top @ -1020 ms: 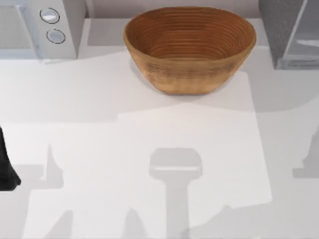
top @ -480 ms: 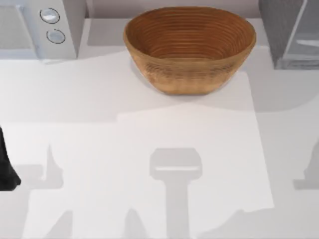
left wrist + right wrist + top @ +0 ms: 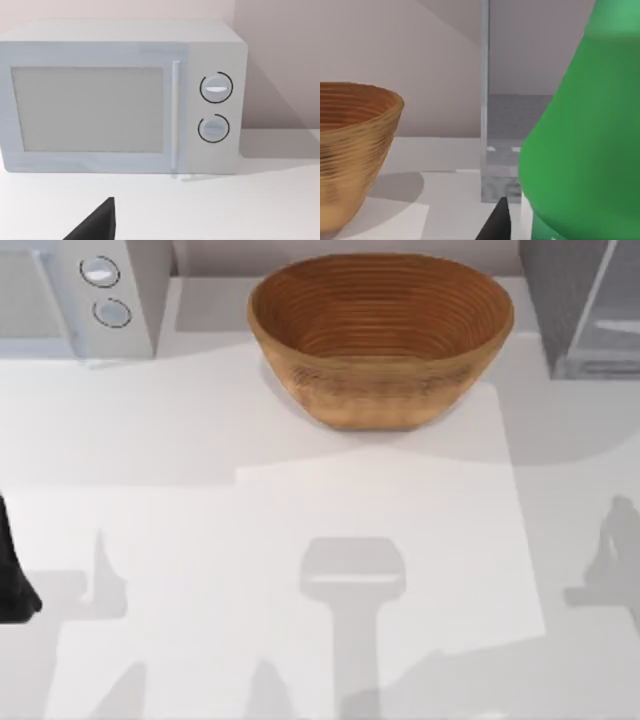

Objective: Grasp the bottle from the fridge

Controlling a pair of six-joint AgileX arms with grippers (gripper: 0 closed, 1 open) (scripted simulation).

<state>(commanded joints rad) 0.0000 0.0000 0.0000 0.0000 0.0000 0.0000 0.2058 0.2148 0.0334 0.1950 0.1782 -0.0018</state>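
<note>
The green bottle (image 3: 580, 150) looms very close in the right wrist view, its rounded shoulder rising past the frame. My right gripper (image 3: 540, 231) is shut on the bottle. One dark fingertip (image 3: 496, 221) lies against the bottle's lower side, and the other is hidden behind it. Farther back stands the fridge (image 3: 515, 115) with its glassy panel edge. From above, the fridge (image 3: 560, 300) sits at the table's back right corner. My left arm (image 3: 8, 580) stays parked at the table's left edge.
A woven brown bowl (image 3: 380, 335) stands at the back middle and appears again as the bowl (image 3: 350, 145) beside the fridge. A light grey box with two round dials (image 3: 90, 290) sits at the back left, faced by the left wrist camera (image 3: 120, 100).
The right arm's shadow at the table's right edge has slid leftward and grown. The left arm, bowl and fridge have not moved.
</note>
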